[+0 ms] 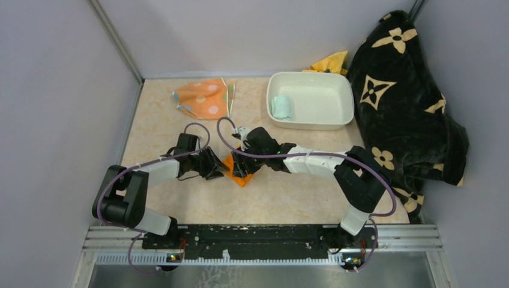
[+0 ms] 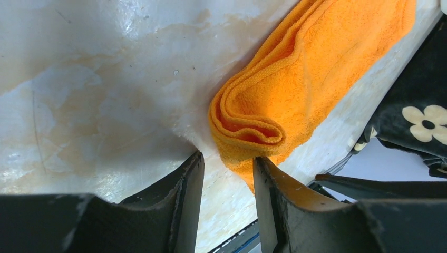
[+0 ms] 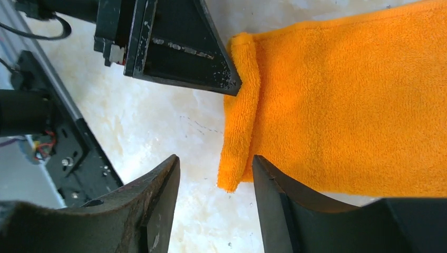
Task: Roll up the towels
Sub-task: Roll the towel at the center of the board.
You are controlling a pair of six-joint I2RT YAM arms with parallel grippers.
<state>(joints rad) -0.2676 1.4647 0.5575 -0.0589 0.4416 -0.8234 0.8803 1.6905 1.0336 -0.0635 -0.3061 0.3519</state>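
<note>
Left gripper [image 2: 227, 176]: fingers [image 2: 184, 195] spread, nothing pinched. The right-hand finger in its own view rests against the near end of the orange towel [image 2: 305, 74], and the other stands on the bare table [image 1: 162, 126]. Right gripper [image 3: 215, 184]: fingers [image 3: 274, 205] spread. A corner of the same towel lies in the gap, unclamped, with one finger over the cloth's edge. Orange towel: mid-table between the two grippers, partly rolled. The left wrist view alone shows the coiled end of the roll. The right wrist view alone shows the flat stretch of cloth, its turned-over hem and a left finger [image 3: 179, 47] with its tip at that hem. In the top view both sets of fingers show at the orange towel. That view shows the rest: dotted towel [image 1: 203, 99] lying loose at the far left of the table, mint towel [image 1: 281, 107] rolled inside the white tub [image 1: 309, 124], black blanket [image 1: 402, 108] heaped at the right, yellow cloth [image 1: 334, 62] behind the tub.
</note>
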